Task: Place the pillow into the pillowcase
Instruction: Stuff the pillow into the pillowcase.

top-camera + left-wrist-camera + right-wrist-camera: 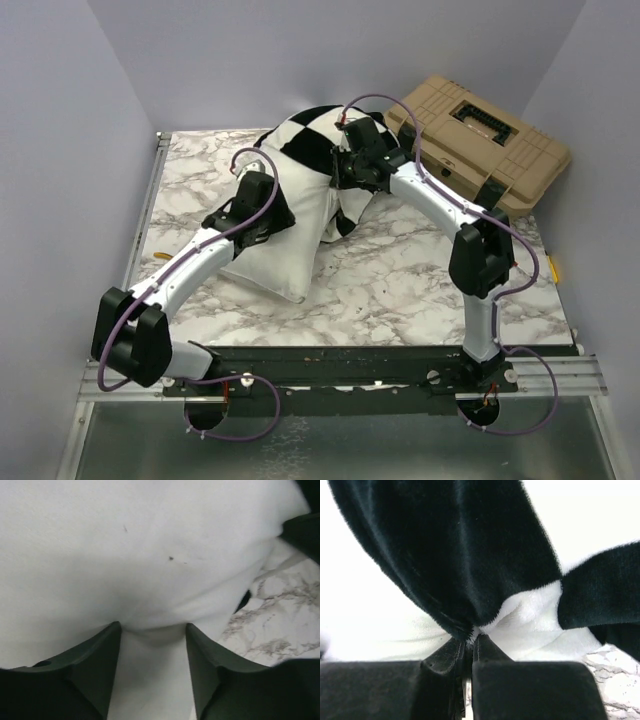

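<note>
On the desk (pixel 400 270) middle, with right hand (pixel 471 640) pinching the pillowcase (pixel 315 135) edge at the far end, draw case nearward over the half-covered pillow (pixel 285 235). Press spread left hand (pixel 153 626) against bare pillow side, shoving farward. Avoid bunching fabric.

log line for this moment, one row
stage: pillowcase over pillow far end | left gripper: open, against pillow | right gripper: shut on pillowcase

Plain white on the pillow (pixel 288 250), centre of the frame. Large black and white checks on the pillowcase (pixel 318 132), upper centre. White marble with grey veins across the table (pixel 400 285). Tan on the hard case (pixel 485 140), upper right. Purple on the cables (pixel 378 97); pale lilac on the walls (pixel 60 120).
</note>
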`<state>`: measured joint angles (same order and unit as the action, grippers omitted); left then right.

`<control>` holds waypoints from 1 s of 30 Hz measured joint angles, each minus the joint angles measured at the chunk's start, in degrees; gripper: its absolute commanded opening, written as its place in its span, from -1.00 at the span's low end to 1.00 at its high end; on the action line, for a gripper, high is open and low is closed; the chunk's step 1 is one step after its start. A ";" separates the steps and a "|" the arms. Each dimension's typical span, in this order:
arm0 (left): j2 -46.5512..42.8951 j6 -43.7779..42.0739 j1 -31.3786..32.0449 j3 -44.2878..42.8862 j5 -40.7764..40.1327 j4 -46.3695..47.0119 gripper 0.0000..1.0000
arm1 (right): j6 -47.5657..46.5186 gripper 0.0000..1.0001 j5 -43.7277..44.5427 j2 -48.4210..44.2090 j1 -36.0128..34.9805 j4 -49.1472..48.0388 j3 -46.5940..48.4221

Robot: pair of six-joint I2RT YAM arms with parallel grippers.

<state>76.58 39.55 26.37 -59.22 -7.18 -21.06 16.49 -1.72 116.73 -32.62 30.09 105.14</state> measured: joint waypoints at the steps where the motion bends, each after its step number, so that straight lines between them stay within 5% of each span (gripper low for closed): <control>1: 0.94 0.35 0.00 0.70 0.00 -0.02 -0.41 | -0.09 -0.96 -0.31 -0.44 0.00 0.22 0.00; 3: 3.45 0.52 -0.02 1.03 0.07 0.68 -0.99 | -0.20 -0.99 -1.66 -1.68 0.00 0.98 -0.22; 16: 17.55 -1.07 -0.55 -9.25 4.96 5.11 -1.00 | -1.18 -0.98 -18.38 -17.79 1.60 0.74 -15.43; 17: 18.03 -1.22 -0.59 -9.97 5.42 5.18 -1.00 | -1.38 -0.93 -19.69 -17.94 1.75 0.70 -15.91; 22: 18.60 -1.81 -0.92 -10.84 6.60 6.34 -1.00 | -0.66 0.01 -23.43 -19.08 1.97 -0.72 -20.50; 25: 18.60 -2.58 -1.07 -10.84 6.62 9.05 -1.00 | 0.85 0.24 -23.63 -20.65 0.96 0.68 -21.42; 30: 18.01 -2.97 -1.25 -9.70 6.62 10.88 -1.00 | 3.10 0.33 -15.87 -23.10 0.04 2.29 -21.42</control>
<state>94.59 36.58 25.12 -68.93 -0.56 -10.17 19.59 -17.58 93.62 -32.58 32.38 83.72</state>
